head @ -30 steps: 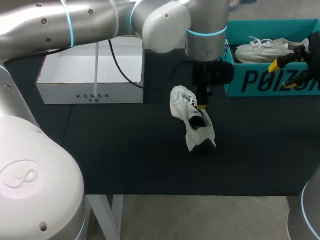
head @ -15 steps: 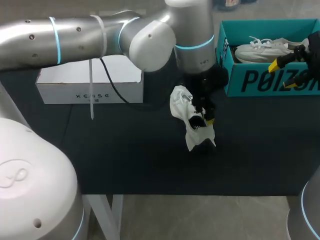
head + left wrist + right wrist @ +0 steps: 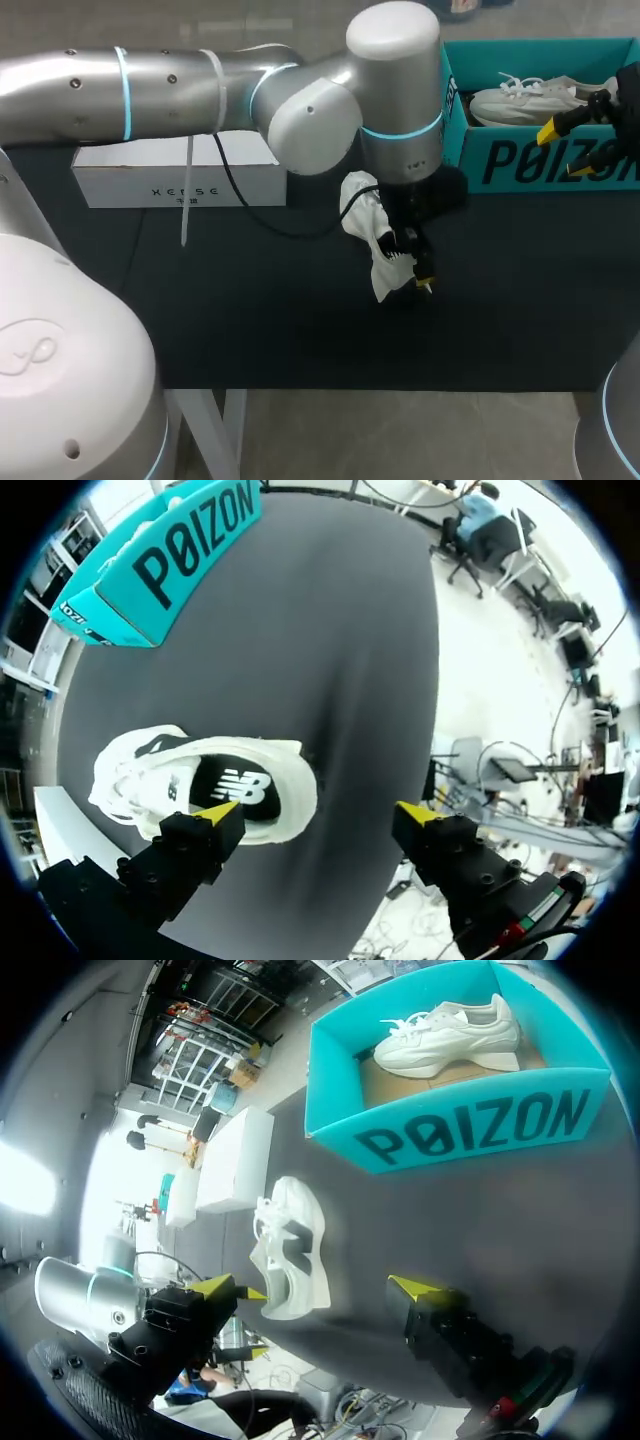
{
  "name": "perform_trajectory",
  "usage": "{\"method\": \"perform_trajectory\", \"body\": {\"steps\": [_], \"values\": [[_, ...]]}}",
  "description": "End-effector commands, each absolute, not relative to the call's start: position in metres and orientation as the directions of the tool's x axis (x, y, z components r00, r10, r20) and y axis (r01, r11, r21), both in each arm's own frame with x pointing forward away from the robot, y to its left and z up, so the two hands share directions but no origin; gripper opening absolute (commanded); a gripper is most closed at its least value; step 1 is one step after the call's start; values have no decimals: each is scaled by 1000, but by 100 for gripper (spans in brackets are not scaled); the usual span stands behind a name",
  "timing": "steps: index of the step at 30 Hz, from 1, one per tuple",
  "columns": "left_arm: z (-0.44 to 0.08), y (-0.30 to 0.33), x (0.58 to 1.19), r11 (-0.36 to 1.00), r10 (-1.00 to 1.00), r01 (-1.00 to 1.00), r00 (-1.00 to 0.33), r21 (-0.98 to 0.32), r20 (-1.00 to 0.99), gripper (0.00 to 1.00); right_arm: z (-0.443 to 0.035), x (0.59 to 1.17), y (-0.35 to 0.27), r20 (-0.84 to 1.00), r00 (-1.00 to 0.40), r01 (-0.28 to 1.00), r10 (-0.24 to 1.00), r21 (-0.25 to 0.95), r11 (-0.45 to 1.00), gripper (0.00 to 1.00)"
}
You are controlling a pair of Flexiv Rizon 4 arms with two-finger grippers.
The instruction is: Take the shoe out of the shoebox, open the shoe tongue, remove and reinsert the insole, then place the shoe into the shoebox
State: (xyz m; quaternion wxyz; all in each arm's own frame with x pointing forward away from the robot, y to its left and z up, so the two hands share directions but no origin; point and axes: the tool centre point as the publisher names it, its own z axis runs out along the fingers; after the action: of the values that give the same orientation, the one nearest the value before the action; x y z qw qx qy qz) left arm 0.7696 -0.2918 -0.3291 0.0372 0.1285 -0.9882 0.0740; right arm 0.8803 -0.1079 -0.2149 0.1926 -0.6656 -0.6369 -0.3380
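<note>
Black table (image 3: 250,320) holds a white shoe (image 3: 365,215) sitting upright near the blue shoebox (image 3: 540,165). The left gripper (image 3: 318,812) hangs over the shoe's heel, fingers wide apart. The right gripper (image 3: 315,1285) is by the shoebox, fingers apart too, holding nothing.

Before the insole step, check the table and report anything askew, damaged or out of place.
Nothing stands out. One white shoe sits on the dark table, at an angle to the teal shoebox, below the left arm's open fingers. The second shoe rests inside the shoebox.
</note>
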Motion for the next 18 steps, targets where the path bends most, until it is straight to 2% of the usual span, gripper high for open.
{"method": "perform_trajectory", "body": {"steps": [1,10,13,15,16,18], "values": [[-348,-302,774,964,-229,-240,-968,-115,103,98,-215,880,-108,694,-39,978,719,174,-115,100],[-377,-300,769,980,-177,-183,-981,-79,81,100,-215,880,-108,694,-39,978,719,174,-115,100],[-385,-299,771,979,-183,-189,-980,-73,76,94,-215,880,-108,694,-39,978,719,174,-115,100],[-389,-299,772,980,-187,-191,-980,-63,62,83,-215,880,-108,694,-39,978,719,174,-115,100],[-391,-298,773,980,-187,-190,-981,-55,53,73,-215,880,-108,694,-39,978,719,174,-115,100],[-394,-297,775,979,-193,-196,-980,-52,50,44,-215,880,-108,694,-39,978,719,174,-115,100]]}}
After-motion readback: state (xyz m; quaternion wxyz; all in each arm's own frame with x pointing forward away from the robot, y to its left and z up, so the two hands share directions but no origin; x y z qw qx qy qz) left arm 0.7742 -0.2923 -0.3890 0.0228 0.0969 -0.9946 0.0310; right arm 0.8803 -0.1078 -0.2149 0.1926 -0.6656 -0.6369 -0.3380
